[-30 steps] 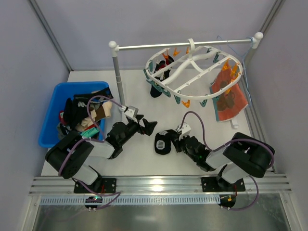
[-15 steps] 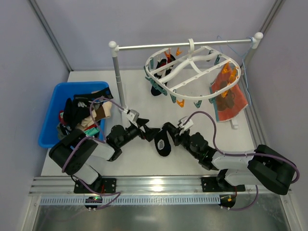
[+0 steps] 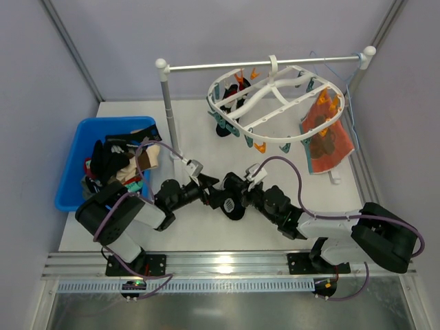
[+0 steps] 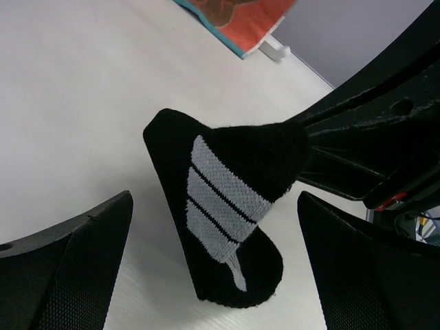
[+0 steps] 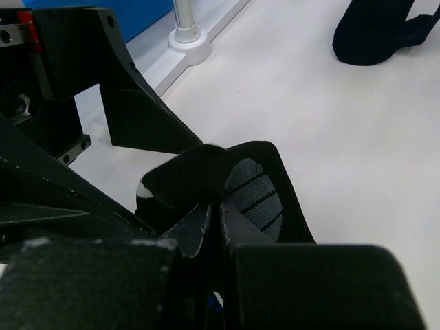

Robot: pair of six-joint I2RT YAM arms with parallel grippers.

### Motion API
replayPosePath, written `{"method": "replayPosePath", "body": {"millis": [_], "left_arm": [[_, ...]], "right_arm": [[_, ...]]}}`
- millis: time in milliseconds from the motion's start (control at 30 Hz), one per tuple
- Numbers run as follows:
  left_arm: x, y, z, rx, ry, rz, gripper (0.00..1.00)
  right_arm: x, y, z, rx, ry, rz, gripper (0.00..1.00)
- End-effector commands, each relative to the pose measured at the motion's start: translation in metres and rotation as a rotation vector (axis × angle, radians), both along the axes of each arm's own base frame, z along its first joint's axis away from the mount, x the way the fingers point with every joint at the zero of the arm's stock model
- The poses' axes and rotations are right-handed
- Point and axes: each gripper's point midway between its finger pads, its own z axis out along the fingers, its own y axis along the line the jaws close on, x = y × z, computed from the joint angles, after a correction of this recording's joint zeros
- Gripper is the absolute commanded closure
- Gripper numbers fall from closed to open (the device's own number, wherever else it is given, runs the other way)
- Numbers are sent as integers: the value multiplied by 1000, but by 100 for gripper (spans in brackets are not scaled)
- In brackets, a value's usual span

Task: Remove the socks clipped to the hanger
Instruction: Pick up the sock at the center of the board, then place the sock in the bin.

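A black sock with grey stripes [image 4: 227, 199] hangs just above the table, and my right gripper [image 5: 218, 210] is shut on its upper edge. In the top view this sock [image 3: 234, 205] is at table centre, with the right gripper [image 3: 229, 190] over it. My left gripper [image 4: 220, 275] is open, its fingers [image 4: 69, 275] standing either side of the sock's lower end without touching it. The white oval hanger [image 3: 275, 103] hangs from the rail at the back. Dark socks [image 3: 229, 104] are still clipped to its left end, one of them [image 5: 378, 27] reaching down to the table.
A blue bin [image 3: 72, 161] holding several socks sits at the left. The rail stand's post [image 3: 167, 110] rises behind the left arm, its base [image 5: 189, 34] close by. An orange flower-print cloth [image 3: 326, 137] hangs at the back right.
My right arm has stretched leftward, carrying the striped sock to my left gripper. The left gripper has stayed open and now straddles the sock.
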Motion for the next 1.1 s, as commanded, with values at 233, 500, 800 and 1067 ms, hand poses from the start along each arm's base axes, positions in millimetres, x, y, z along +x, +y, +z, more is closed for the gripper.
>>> {"method": "replayPosePath", "body": {"millis": [233,500,800,1067], "left_arm": [[3,-16,51,-146,-182,-41,31],[13,-13,48,-141,-178,16,100],[56,46,26,43,-114,421,100],[72,158,40,292,-56,1045,100]], "right_arm": [[-6,14,39,72,-83,28,96],[-15,6,49,105,-100,37,95],[-9,-26,13,56,-84,-93,24],[-2,-66,-6,7,-110,-259,12]]}}
